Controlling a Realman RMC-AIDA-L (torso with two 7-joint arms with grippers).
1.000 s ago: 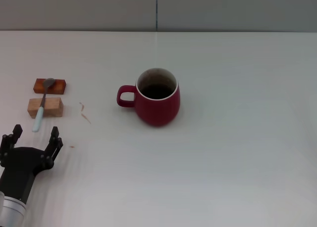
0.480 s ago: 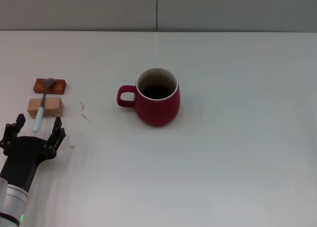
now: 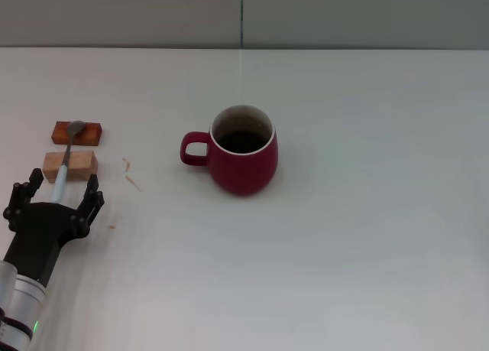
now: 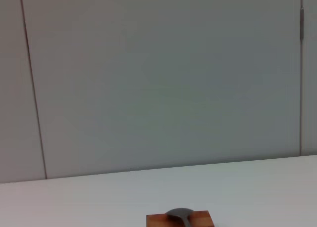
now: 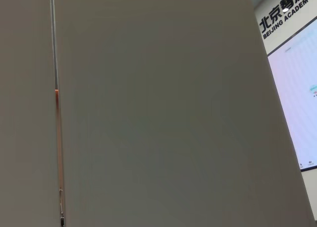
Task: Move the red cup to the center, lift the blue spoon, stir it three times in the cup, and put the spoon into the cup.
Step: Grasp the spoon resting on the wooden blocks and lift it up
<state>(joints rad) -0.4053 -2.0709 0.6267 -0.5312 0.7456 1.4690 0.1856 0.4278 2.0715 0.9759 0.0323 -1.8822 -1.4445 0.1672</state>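
One red cup [image 3: 244, 151], one blue spoon [image 3: 65, 160] and two wooden blocks, one dark [image 3: 76, 132] and one pale [image 3: 69, 166], share the white worktop [image 3: 359, 236] with one gripper [image 3: 61, 189]

Plain white tabletop [image 3: 367, 251], running back to a grey wall. Near its middle, the red cup [image 3: 243, 161], upright, handle toward the left; well apart at the left edge, a reddish-brown wooden block [image 3: 77, 132] farther back and a pale wooden block [image 3: 69, 166] nearer, side by side with a small gap between. Bridging both blocks, the blue spoon [image 3: 64, 161], grey bowl on the reddish block, light blue handle over the pale one; just beside them, a few small tan scraps [image 3: 131, 175] on the bare surface.
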